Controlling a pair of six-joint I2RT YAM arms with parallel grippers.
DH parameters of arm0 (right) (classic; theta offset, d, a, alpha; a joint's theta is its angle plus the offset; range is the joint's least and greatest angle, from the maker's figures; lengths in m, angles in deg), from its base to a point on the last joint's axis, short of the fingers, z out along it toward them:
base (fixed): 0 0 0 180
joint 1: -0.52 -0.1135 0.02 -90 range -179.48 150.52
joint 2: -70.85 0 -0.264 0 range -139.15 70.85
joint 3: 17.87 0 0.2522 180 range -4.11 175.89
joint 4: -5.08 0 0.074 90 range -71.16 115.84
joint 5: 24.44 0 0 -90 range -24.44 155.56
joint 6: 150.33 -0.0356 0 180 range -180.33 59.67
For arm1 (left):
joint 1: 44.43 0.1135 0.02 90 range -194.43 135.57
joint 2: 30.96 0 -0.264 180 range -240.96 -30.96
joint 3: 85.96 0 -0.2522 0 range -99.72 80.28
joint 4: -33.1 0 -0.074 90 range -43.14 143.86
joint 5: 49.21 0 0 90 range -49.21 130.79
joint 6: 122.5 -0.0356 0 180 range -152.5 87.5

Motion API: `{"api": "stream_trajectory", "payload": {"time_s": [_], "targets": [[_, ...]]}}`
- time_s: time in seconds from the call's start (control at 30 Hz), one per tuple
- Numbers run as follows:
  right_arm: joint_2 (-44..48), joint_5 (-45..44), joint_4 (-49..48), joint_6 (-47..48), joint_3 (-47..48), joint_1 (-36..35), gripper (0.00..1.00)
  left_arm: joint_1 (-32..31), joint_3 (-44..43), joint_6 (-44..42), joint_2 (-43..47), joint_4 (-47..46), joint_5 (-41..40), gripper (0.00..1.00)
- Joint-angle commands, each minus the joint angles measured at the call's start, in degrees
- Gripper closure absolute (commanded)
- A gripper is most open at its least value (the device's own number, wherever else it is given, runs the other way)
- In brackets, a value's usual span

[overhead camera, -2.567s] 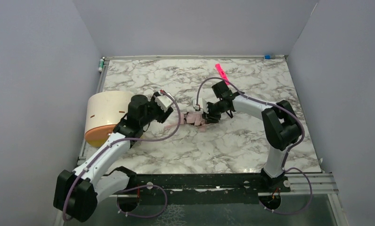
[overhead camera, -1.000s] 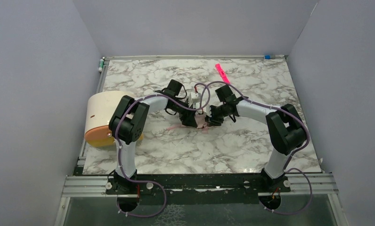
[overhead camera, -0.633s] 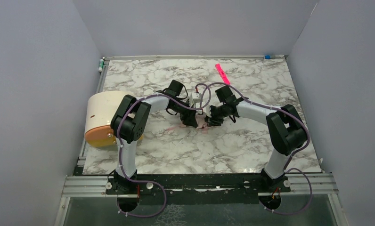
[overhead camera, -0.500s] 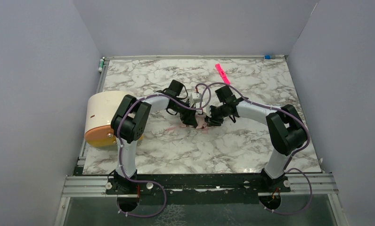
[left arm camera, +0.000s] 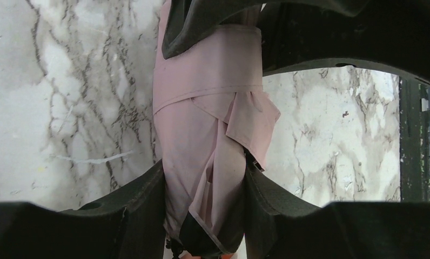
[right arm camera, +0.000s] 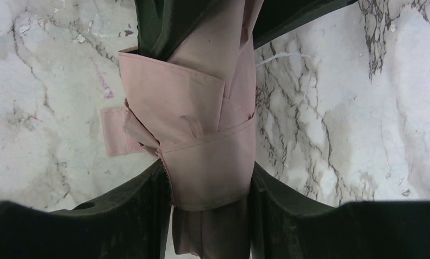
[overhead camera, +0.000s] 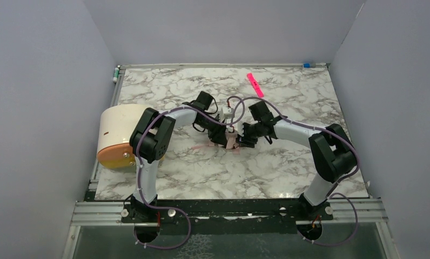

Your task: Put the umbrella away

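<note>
— Both my arms have edged right since half a second ago, the umbrella with them.
— Where's it now, and your grip?
— Middle of the bench; my left fingers clench one end of its pink folds, my right fingers the other.

top: high, rear, looks down | wrists: close, downward | shared: umbrella

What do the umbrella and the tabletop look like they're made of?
The umbrella looks like thin woven fabric, matte pale pink: it creases, folds and shows stitched hems. The tabletop looks like marble or marble-print laminate, white with grey veins; which, I cannot tell.
</note>
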Motion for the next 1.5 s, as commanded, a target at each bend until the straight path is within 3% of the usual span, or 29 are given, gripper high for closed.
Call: {"api": "stream_trajectory", "payload": {"time_s": [0.0,0.27,0.53,0.7,0.8,0.93,1.03,1.27,1.47], "targets": [[4.08,-4.63,-4.49,-4.46,-4.18,-0.19,0.47,-1.91,1.52,-0.12,-3.99,8.25,-1.90,1.00],[7.89,-8.27,-3.14,-6.03,-7.19,-0.21,0.33,-1.29,1.14,0.04,-4.31,8.23,-2.26,1.00],[18.61,-11.64,-15.53,-13.60,-14.53,-0.17,0.32,-1.02,0.55,0.62,-4.61,8.03,-3.30,1.00],[25.78,-11.72,-24.90,-24.38,-18.24,-0.20,0.33,-1.02,1.40,1.86,-3.41,6.23,-6.39,1.00],[28.69,-17.37,-28.27,-38.72,-19.19,-0.20,0.34,-1.02,1.90,3.26,-2.50,5.14,-8.28,1.00],[31.93,-25.89,-20.68,-64.48,-18.64,-0.17,0.37,-1.02,2.40,5.41,-1.72,3.62,-10.69,1.00],[34.23,-24.38,-14.00,-75.03,-19.27,-0.19,0.37,-1.02,2.48,7.93,-1.71,2.80,-12.79,1.00],[41.36,-25.97,-11.34,-81.83,-26.39,-1.12,0.38,-1.02,3.71,12.44,-0.62,0.37,-17.57,1.00],[38.22,-34.70,-16.59,-84.68,-29.69,-10.09,0.35,-1.02,4.51,14.43,-0.65,-0.29,-18.79,1.00]]}}
